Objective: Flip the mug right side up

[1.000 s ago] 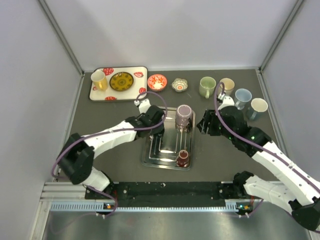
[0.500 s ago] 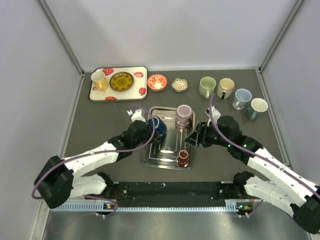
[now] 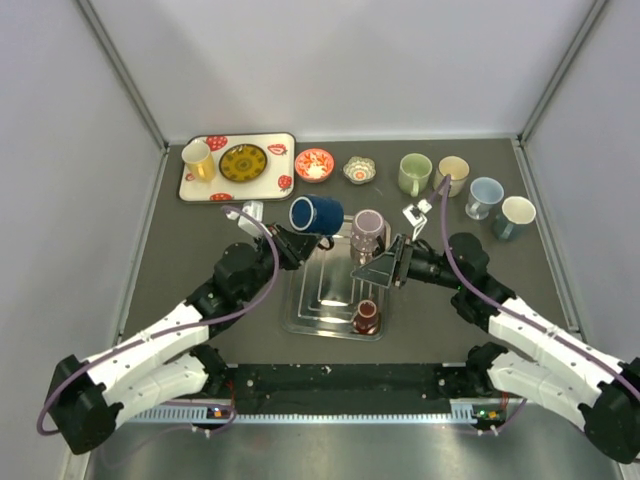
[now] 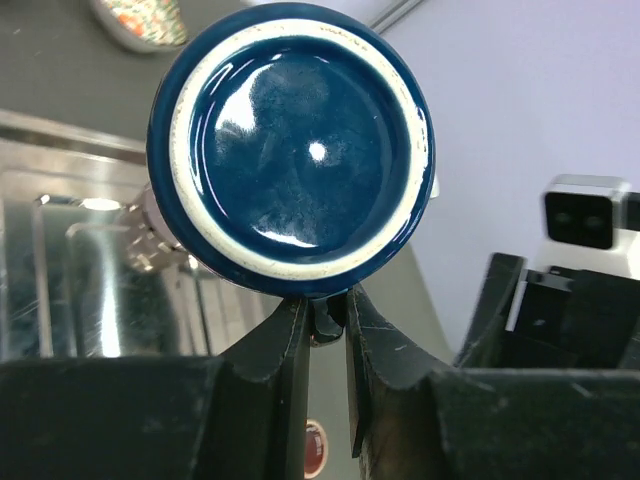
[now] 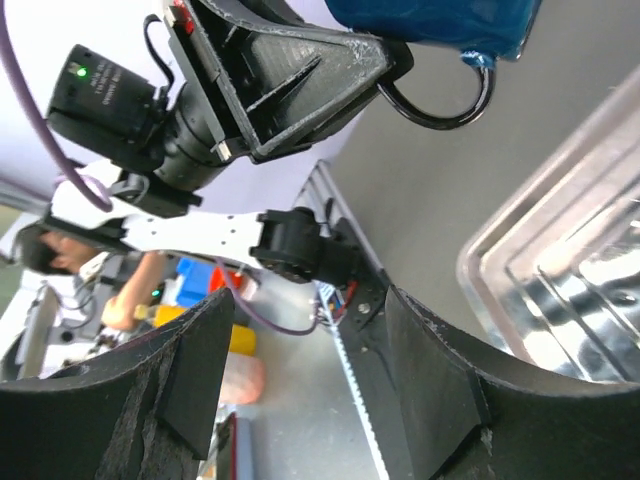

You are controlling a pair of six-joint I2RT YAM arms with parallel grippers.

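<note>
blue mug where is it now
Top view: the glossy dark blue ceramic mug is gripped by the left end effector over the steel tray's far left corner, left of the pink ceramic mug.

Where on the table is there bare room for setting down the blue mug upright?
Bare table lies between the patterned tray and the left arm. The metal tray is free between pink mug and small red cup. The back row of mugs is crowded.

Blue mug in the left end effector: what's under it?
The blue mug, handle pinched in the left end effector, hangs over the metal tray's far edge; the spot beneath is hidden.
</note>
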